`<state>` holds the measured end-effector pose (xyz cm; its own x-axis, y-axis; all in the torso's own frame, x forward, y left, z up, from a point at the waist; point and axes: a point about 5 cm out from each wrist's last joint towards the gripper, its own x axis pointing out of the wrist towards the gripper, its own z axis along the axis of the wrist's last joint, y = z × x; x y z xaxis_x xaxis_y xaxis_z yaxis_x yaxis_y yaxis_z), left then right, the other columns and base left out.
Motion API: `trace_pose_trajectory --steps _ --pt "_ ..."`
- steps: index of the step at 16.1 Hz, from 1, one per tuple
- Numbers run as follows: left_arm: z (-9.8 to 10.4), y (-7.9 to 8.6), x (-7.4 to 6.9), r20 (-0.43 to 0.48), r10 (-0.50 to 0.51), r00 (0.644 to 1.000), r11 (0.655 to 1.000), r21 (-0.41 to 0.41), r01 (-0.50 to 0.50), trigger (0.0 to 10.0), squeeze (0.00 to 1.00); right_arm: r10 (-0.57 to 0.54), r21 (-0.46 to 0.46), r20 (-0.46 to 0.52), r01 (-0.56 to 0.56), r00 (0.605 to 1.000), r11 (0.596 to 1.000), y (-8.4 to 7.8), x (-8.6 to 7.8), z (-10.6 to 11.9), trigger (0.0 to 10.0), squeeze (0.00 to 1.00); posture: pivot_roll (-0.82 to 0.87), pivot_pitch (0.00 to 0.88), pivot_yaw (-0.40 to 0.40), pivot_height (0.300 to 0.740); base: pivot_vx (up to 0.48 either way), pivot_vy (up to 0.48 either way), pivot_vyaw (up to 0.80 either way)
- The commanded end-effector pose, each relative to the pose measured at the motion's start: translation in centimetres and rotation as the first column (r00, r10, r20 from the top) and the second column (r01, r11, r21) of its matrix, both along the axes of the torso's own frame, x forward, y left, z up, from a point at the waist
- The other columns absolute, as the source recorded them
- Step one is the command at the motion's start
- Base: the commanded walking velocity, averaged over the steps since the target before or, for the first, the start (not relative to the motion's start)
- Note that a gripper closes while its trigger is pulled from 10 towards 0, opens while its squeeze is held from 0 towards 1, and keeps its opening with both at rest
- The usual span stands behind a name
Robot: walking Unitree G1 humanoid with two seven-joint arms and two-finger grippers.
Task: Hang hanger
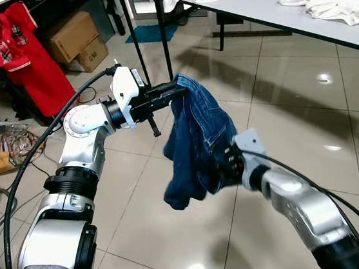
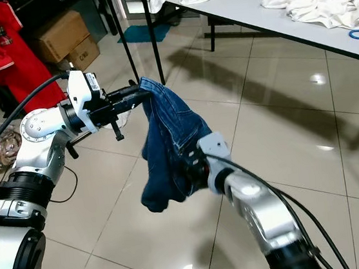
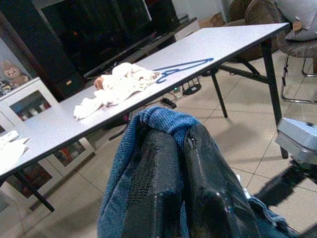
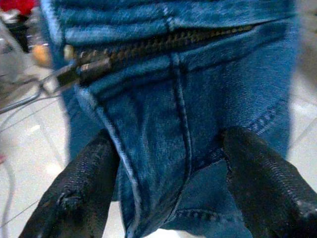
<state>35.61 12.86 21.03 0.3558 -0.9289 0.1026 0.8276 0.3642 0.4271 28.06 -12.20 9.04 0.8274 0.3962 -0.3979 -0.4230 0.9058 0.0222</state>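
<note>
**Jeans in hand, hanger waiting on the table**

You are holding blue jeans (image 1: 196, 139) aloft: left gripper (image 1: 173, 93) pinching the top fold, right gripper (image 4: 163, 183) spread around the fly. The blue hanger (image 3: 183, 67) is lying on the grey table (image 3: 233, 42) beyond the jeans; reaching it likely means freeing one gripper first.

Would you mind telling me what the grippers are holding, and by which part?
The left gripper pinches the top edge of the blue denim garment. The open right gripper straddles it below the zip.
</note>
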Motion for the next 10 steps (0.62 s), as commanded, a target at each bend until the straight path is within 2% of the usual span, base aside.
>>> trace_pose_trajectory --steps 1,5,6,7,9,10 --pt "1.1 0.2 0.0 0.05 -0.003 0.999 1.0 -0.003 0.003 0.0 0.0 -0.022 -0.009 -0.005 0.022 1.0 1.0 0.0 0.3 -0.1 10.0 0.0 -0.15 0.023 0.184 0.74 0.0 0.0 0.0" --pt "1.3 0.0 0.0 0.052 -0.013 0.999 1.0 -0.006 0.014 0.0 0.0 0.003 0.04 -0.009 -0.002 1.0 0.999 1.8 0.9 0.1 10.0 0.0 -0.16 0.025 0.191 0.74 0.0 0.0 0.0" --pt "1.3 -0.1 0.0 0.054 -0.015 0.998 1.0 -0.008 0.015 0.0 0.0 0.017 0.053 -0.012 -0.017 1.0 0.998 2.2 1.0 0.0 8.5 0.0 -0.16 0.026 0.191 0.74 0.0 0.0 0.0" --pt "1.3 -0.1 0.1 0.054 -0.015 0.998 1.0 -0.009 0.016 0.0 0.0 0.022 0.055 -0.013 -0.022 1.0 0.998 2.3 1.0 0.0 8.5 0.0 -0.16 0.026 0.191 0.74 0.0 0.0 0.0" --pt "1.4 -0.3 0.1 0.057 -0.016 0.998 1.0 -0.014 0.017 0.0 0.0 0.04 0.078 -0.027 -0.038 0.999 0.996 2.8 1.2 -0.2 0.0 0.0 -0.15 0.027 0.186 0.74 0.0 0.0 0.0" --pt "1.4 -0.3 0.0 0.059 -0.016 0.998 1.0 -0.017 0.017 0.0 0.0 0.032 0.089 -0.038 -0.028 0.999 0.996 2.8 1.2 -0.4 0.0 0.0 -0.15 0.027 0.186 0.74 0.0 0.0 0.0"
